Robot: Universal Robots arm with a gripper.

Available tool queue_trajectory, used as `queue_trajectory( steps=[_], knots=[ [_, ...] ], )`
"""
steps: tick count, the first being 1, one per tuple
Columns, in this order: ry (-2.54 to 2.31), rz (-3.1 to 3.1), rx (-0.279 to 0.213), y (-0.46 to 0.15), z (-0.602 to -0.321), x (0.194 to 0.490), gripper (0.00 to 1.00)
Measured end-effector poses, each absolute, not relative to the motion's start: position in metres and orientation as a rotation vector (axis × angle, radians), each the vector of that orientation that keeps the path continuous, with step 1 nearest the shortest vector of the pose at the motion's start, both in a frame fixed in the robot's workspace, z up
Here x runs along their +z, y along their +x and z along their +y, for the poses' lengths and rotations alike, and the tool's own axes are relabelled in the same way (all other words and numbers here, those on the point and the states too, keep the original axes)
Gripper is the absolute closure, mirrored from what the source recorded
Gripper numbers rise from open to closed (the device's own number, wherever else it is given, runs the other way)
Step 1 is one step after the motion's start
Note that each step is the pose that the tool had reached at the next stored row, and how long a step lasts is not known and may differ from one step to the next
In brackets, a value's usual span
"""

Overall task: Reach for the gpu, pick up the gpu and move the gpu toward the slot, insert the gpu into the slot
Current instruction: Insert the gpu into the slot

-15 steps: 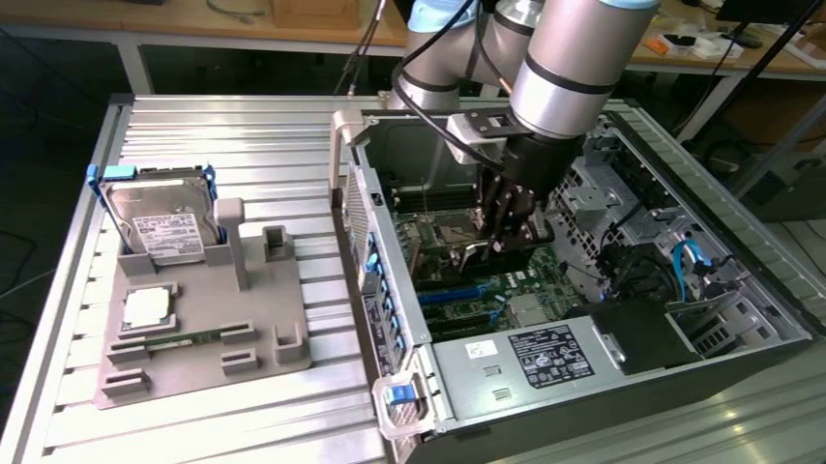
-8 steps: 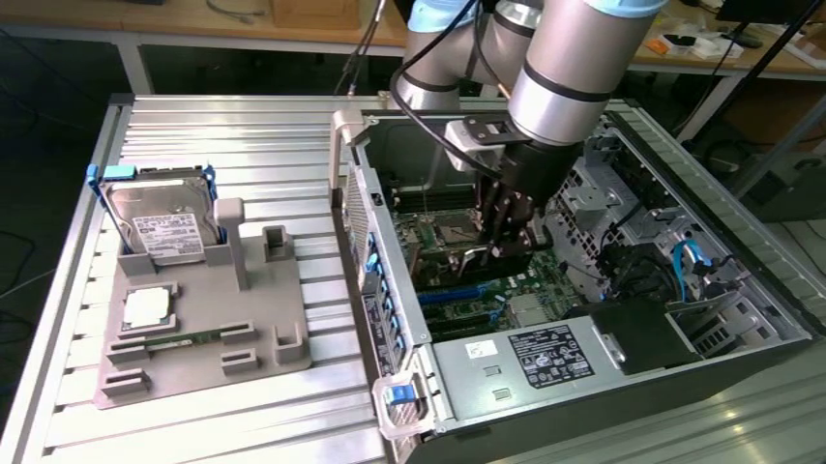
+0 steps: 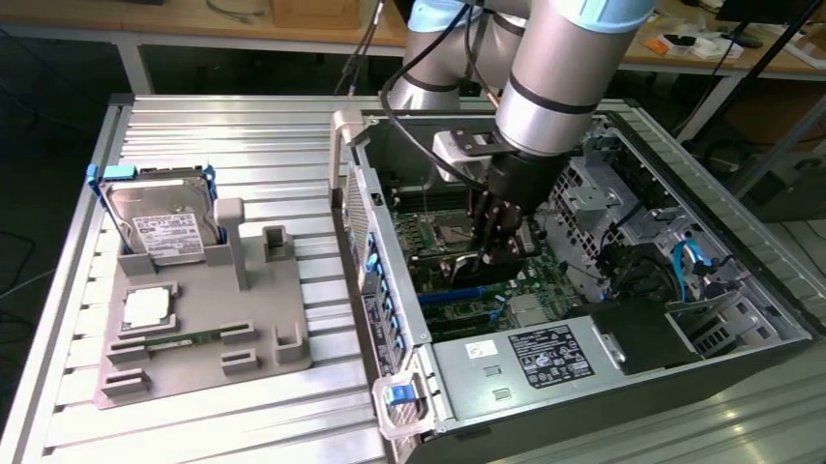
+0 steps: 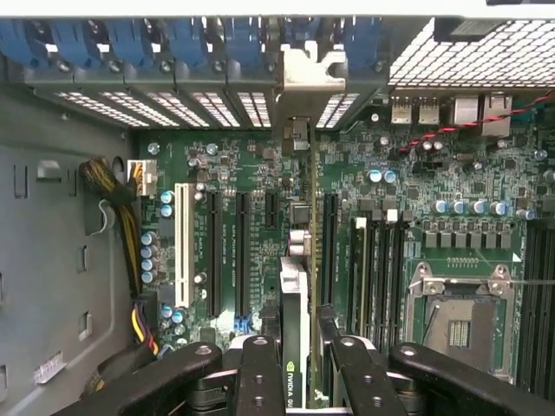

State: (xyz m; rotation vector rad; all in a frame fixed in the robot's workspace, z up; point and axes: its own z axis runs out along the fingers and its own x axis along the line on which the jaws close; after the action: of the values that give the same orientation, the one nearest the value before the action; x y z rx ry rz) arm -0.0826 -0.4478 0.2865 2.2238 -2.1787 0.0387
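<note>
My gripper [image 3: 497, 249] reaches down inside the open computer case [image 3: 722, 242], over the motherboard. It is shut on the gpu [image 4: 294, 299], which stands on edge between the fingers [image 4: 260, 373]. Its silver bracket [image 4: 305, 69] sits against the rear card openings of the case. In the exterior view the gpu [image 3: 514, 259] shows as a dark shape under the fingers, just above a blue strip, the slot [image 3: 455, 292]. In the wrist view the card covers the slot beneath it, so I cannot tell whether its edge is seated or just above.
Black expansion slots [image 4: 213, 251] and a white one [image 4: 182, 243] lie beside the card. Memory strips [image 4: 381, 269] and the CPU socket [image 4: 460, 321] are on the other side. A cable bundle [image 4: 113, 186] hangs nearby. A hard drive [image 3: 162, 227] stands on a grey fixture [image 3: 258, 319] outside.
</note>
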Motion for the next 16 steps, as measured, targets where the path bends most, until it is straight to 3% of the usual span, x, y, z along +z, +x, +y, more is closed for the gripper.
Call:
queue_trajectory(
  steps=[16],
  knots=[
    [2.228, -2.184, 0.050, -0.0910, -0.4478, 0.2780, 0.73]
  ],
)
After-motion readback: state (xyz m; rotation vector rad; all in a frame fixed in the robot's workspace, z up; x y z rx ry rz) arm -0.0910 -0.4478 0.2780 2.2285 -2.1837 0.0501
